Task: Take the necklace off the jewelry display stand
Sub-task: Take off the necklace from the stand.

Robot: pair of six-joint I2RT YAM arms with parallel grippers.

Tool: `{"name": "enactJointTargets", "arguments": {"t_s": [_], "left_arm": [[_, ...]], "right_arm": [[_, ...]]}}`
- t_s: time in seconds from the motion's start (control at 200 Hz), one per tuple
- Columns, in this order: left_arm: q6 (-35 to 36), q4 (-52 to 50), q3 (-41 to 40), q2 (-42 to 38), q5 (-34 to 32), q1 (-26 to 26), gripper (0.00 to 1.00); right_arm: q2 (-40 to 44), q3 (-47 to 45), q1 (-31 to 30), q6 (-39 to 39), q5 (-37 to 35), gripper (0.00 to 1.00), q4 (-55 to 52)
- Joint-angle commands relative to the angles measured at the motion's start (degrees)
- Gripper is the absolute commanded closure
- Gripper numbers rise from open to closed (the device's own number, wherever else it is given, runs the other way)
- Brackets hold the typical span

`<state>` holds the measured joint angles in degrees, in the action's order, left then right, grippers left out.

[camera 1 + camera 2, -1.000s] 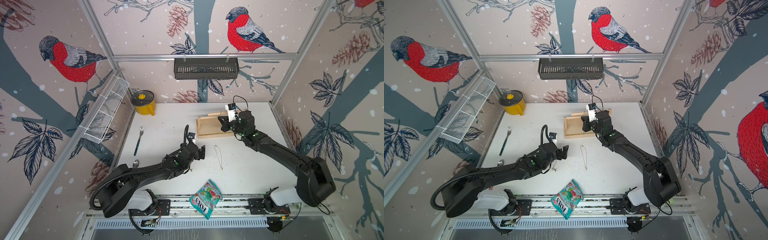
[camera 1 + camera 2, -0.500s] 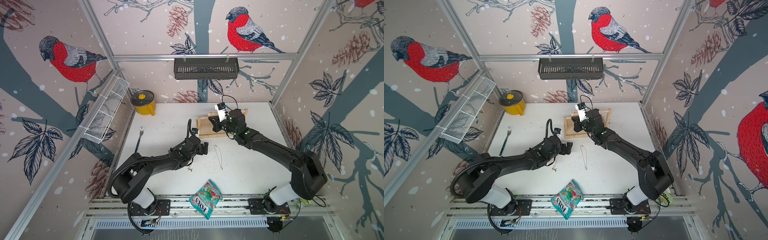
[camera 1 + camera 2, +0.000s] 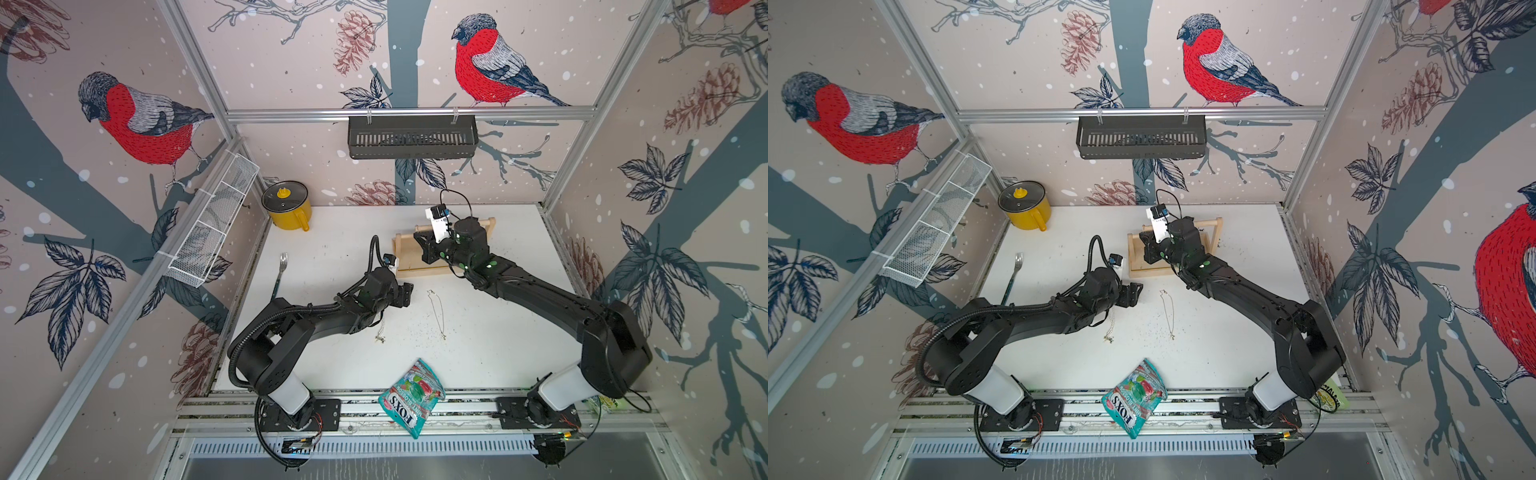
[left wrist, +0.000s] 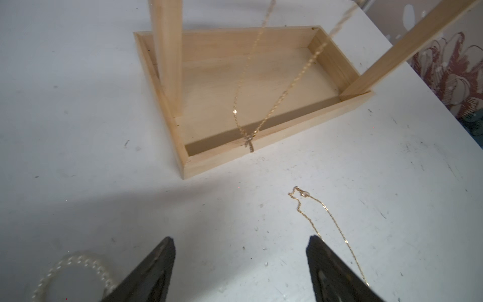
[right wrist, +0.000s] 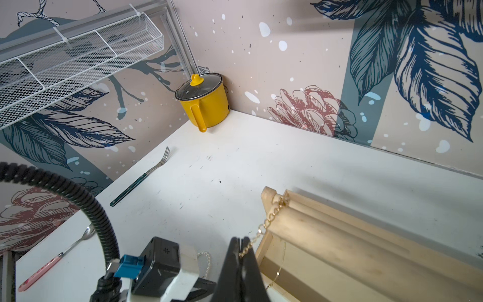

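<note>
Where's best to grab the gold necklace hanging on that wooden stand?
Pinch the thin chain just below the crossbar, from the front, where it hangs free. It loops near the bar's end, so sliding it sideways looks easiest. The right end effector pinches it there.

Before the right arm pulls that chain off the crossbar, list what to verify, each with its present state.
1. Right tool shut on the necklace: ok.
2. Necklace free of the crossbar: not ok, it lies over the bar near its end.
3. Pendant clear of the jewelry display stand's tray rim: cannot tell.
4. Stand braced: not ok, left tool is open, apart from it.
5. Loose gold chain apart from the stand: ok.
</note>
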<state>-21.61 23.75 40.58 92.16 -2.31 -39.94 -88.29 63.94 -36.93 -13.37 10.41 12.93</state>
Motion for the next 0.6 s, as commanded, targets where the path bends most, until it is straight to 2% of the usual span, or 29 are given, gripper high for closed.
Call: {"name": "enactJointTargets", "arguments": {"t_s": [0.0, 0.375, 0.595], "left_arm": [[4.37, 6.39, 0.5, 0.38, 3.62, 0.04, 0.22], [5.61, 3.96, 7.1, 6.29, 2.57, 0.81, 0.29], [4.6, 7.45, 7.27, 8.13, 1.98, 2.53, 0.33]], "right_arm": [[0.16, 0.04, -0.16, -0.05, 0.1, 0.99, 1.86], [0.57, 0.04, -0.13, 0.33, 0.08, 1.0, 2.01], [0.47, 0.48, -0.16, 0.28, 0.43, 1.0, 1.88]]}}
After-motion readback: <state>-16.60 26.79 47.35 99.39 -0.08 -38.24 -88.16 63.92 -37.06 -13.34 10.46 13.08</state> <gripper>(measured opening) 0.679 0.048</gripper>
